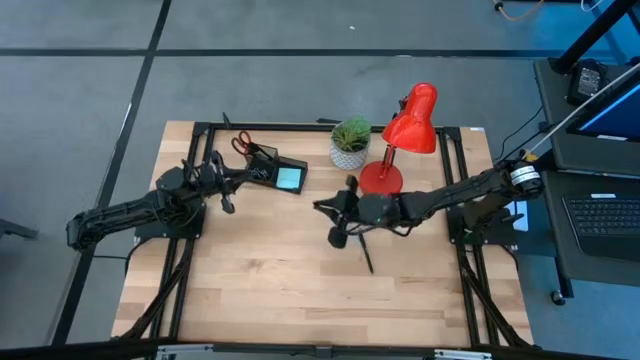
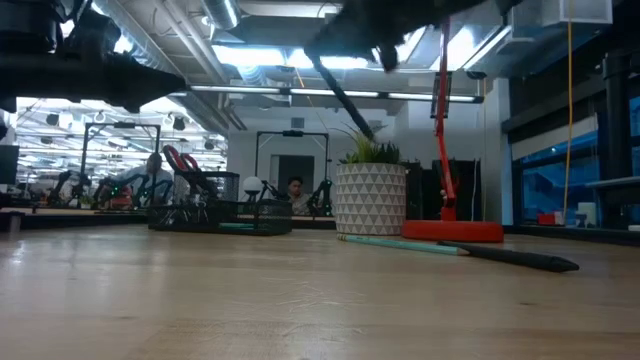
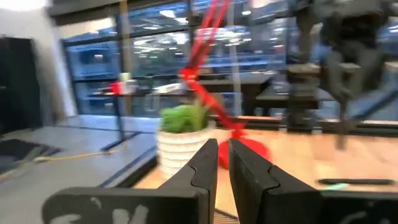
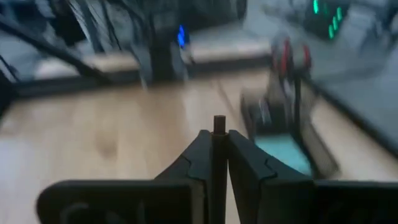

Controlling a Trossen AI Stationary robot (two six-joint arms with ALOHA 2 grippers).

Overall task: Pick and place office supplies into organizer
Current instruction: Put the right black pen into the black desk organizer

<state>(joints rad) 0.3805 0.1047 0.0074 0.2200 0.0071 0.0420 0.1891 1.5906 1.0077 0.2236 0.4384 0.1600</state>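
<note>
The small black rectangular desk organizer (image 1: 276,172) sits at the far left-centre of the wooden table (image 1: 260,290). The light-blue square notepad (image 1: 289,178) lies in its right part and the red-handled scissors (image 1: 243,143) stand at its far left corner. What else it holds cannot be made out.

A thin black pen (image 4: 217,163) is clenched between the fingers of the right gripper (image 1: 335,222), which hangs above the table's middle on an arm stretched in from the right. It is well apart from the organizer.

Another thin black pen (image 1: 366,254) and a teal pencil (image 2: 400,244) lie on the wood near the red desk lamp (image 1: 405,135) and the small green plant in a white patterned pot (image 1: 349,143).

The left gripper (image 1: 224,190), fingers closed on nothing, hovers just left of the organizer.
</note>
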